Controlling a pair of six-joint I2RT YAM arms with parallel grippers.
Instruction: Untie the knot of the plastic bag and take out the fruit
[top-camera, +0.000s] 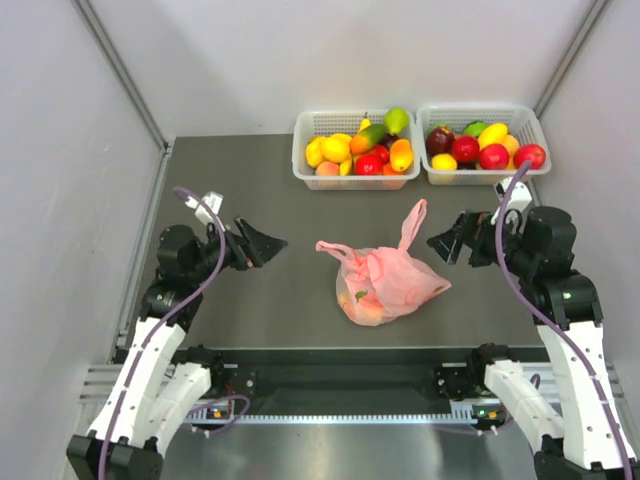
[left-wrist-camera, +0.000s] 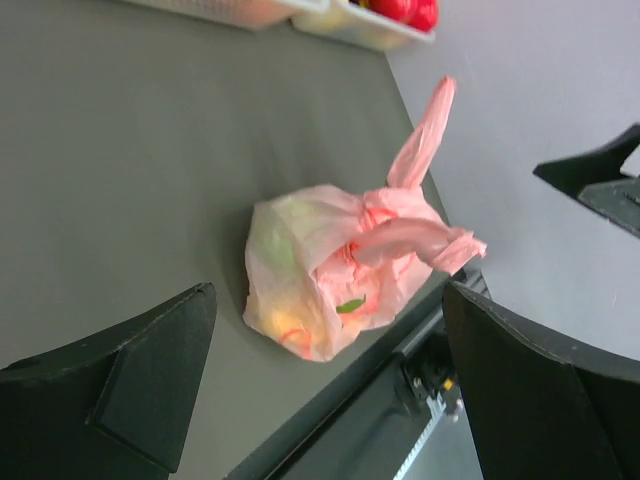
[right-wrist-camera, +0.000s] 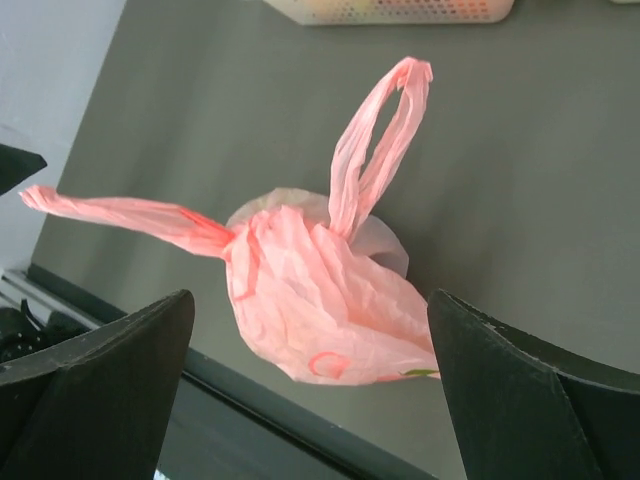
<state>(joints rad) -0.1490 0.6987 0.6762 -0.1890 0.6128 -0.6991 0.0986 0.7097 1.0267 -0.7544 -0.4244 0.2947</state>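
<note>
The bag (top-camera: 385, 285) sits toward the worktop's (top-camera: 240, 190) 6 o'clock edge with its knot (right-wrist-camera: 243, 240) uppermost. One loop (top-camera: 334, 249) trails toward 9 and the second loop (top-camera: 413, 220) toward 12, which probably leaves each free to pinch, and fruit (top-camera: 362, 308) shows faintly through the film. The left claw (top-camera: 262, 243) at 9 o'clock and the right claw (top-camera: 447, 245) at 3 both gape fully and hold nothing, with room to close in from either side, while baskets (top-camera: 355, 178) line 12 o'clock.

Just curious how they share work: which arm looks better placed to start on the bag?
Right, probably: the open right claw is nearest the bag, beside its upright loop; the left claw stands farther off.
</note>
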